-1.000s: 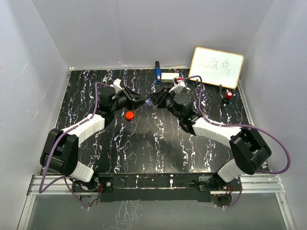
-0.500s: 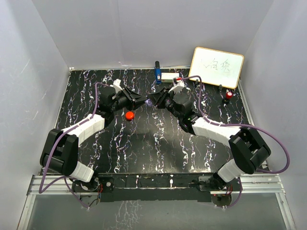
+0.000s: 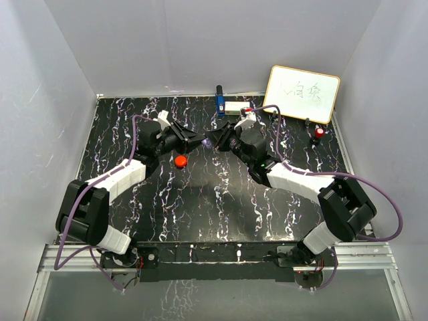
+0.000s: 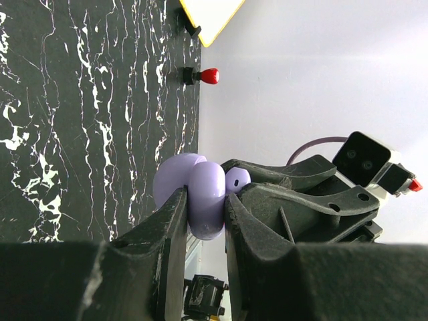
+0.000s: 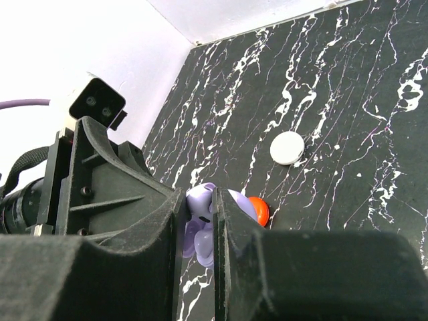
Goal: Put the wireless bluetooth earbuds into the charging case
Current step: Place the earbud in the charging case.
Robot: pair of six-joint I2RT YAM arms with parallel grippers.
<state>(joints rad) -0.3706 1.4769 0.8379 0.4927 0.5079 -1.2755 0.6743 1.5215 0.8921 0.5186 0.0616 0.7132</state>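
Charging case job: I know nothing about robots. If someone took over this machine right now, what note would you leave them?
Left tool: shut on the purple charging case, held off the table.
Right tool: shut on a small purple earbud, tip to tip with the case.
Done: case and one earbud are lifted and meet at mid-table.
Left: seat that earbud; it does not look fully in. Whether the case holds another cannot be told.
Nearby on the table: a red puck and a white puck.
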